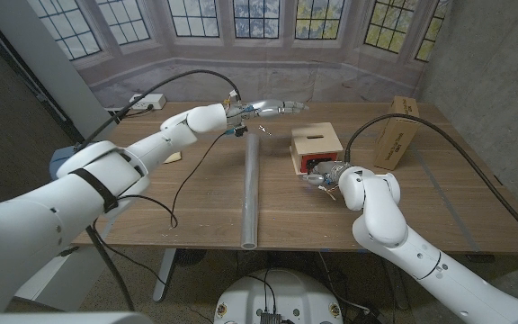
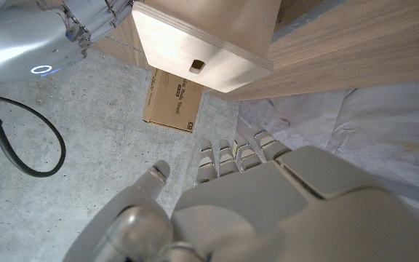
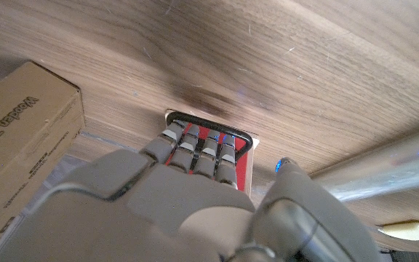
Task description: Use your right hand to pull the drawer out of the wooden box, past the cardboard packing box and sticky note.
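right hand (image 1: 324, 175): at the front of the wooden box (image 1: 314, 142), fingers (image 3: 195, 144) hooked over the black wire handle (image 3: 213, 124) — not closed on it
drawer (image 1: 316, 164): red front, looks barely out of the box, if at all — pull mostly left to do
cardboard packing box (image 1: 394, 129): beyond the right hand, on the surface (image 1: 196, 207)
sticky note: on the table left of the metal tube, partly hidden by the left arm
left hand (image 1: 272, 109): raised, well apart from the right hand, fingers loose, holding nothing
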